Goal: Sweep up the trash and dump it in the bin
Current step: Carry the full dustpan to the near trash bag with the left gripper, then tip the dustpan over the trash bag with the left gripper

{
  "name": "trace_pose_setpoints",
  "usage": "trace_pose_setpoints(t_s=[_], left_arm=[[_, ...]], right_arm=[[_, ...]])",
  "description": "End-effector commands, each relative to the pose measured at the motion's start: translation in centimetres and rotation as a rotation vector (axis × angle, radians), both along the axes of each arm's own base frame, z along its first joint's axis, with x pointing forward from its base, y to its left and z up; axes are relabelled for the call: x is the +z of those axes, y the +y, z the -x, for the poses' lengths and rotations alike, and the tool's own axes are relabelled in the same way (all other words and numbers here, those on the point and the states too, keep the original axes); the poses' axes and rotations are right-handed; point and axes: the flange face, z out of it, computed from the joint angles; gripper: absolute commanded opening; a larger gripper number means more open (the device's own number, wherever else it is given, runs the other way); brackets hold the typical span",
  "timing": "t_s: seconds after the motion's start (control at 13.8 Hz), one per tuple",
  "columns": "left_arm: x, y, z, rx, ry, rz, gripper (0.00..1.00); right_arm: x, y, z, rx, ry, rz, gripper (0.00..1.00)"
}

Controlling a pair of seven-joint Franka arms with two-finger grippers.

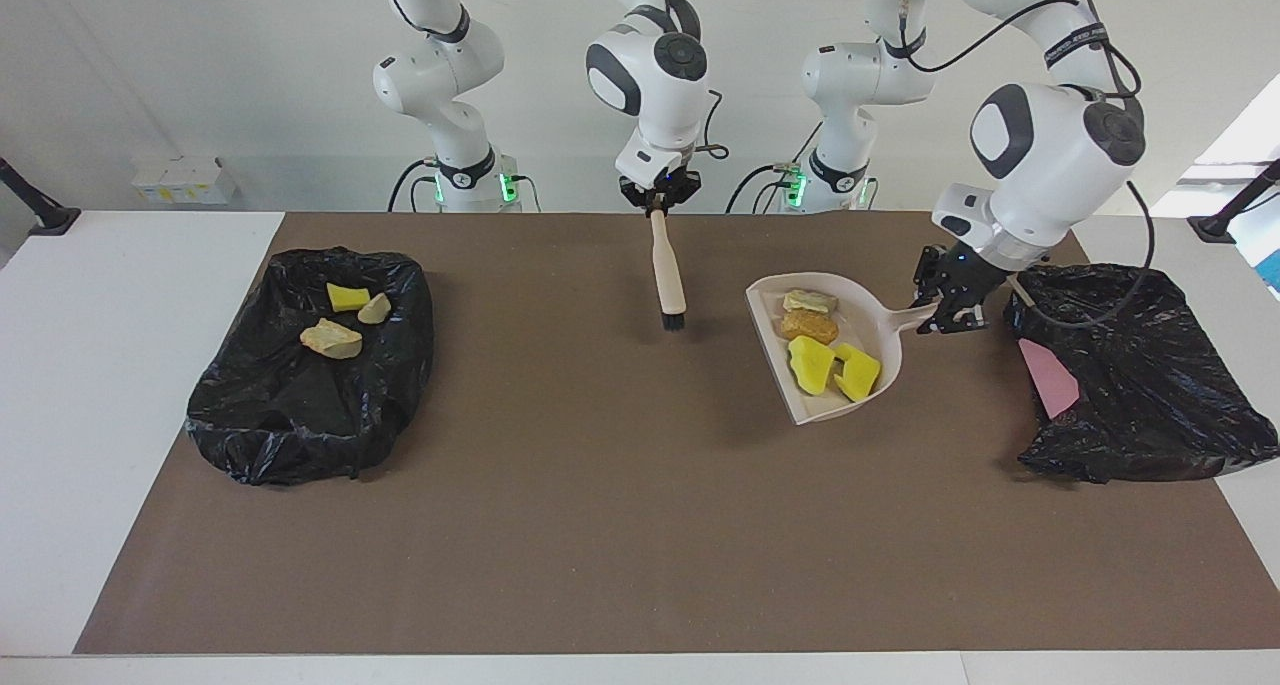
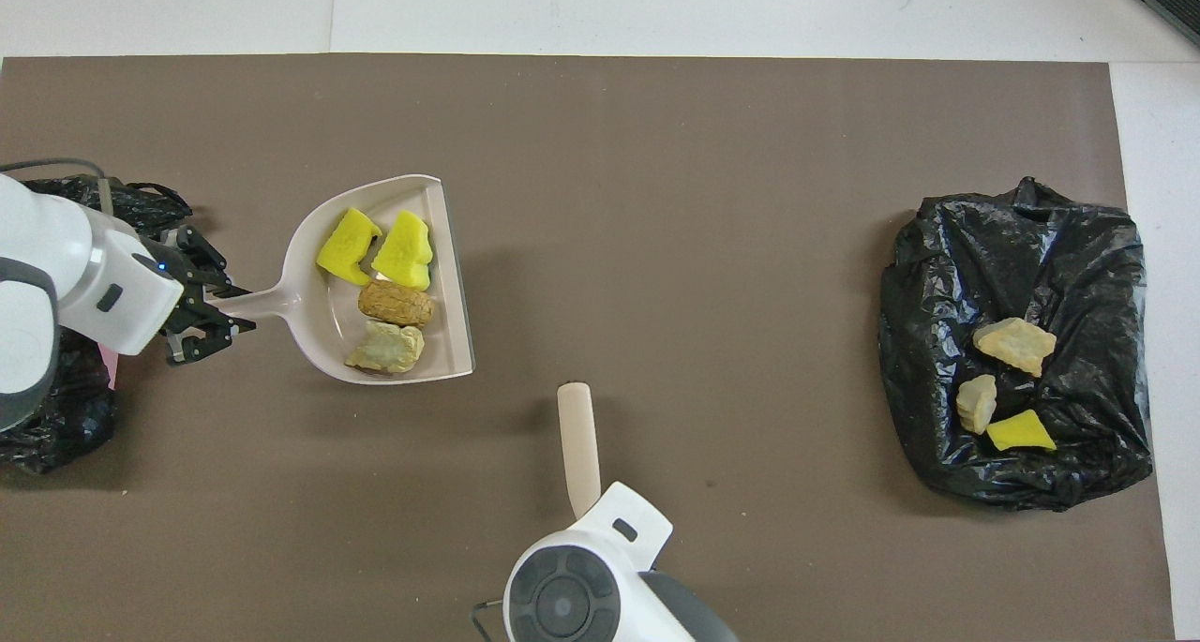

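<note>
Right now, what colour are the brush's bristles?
Black bristles on a cream wooden-handled brush; facing view shows them best.
</note>
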Motion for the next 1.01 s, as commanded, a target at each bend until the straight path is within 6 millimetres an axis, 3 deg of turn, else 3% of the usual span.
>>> trace_pose_setpoints(t_s=[0.0,0.14,0.36,0.72,0.94], left_arm=[[1.2,4.4,-2.9,-0.02,0.009,0.006,0.0],[1.7,8.3,-3.4,-0.025,-0.011,-0.009,0.0],[2.3,14.5,-3.8,-0.027,-0.034,-0.069,0.0],[3.6,27.5,-1.5,-0.038,-0.061,-0.152,0.0],[5.4,33.1,-0.5,0.021,-0.066,-0.188,0.0]], right_arm=[[-2.1,1.1,3.7,-0.041,-0.011,-0.009,0.0],[-2.9,1.4,4.9,-0.06,0.001,0.004,0.0],[-4.2,1.6,5.1,-0.091,0.026,-0.021,0.0],[-5.0,1.8,5.4,-0.09,0.02,-0.029,0.0],[-5.2,1.7,5.5,-0.102,0.03,-0.034,0.22]])
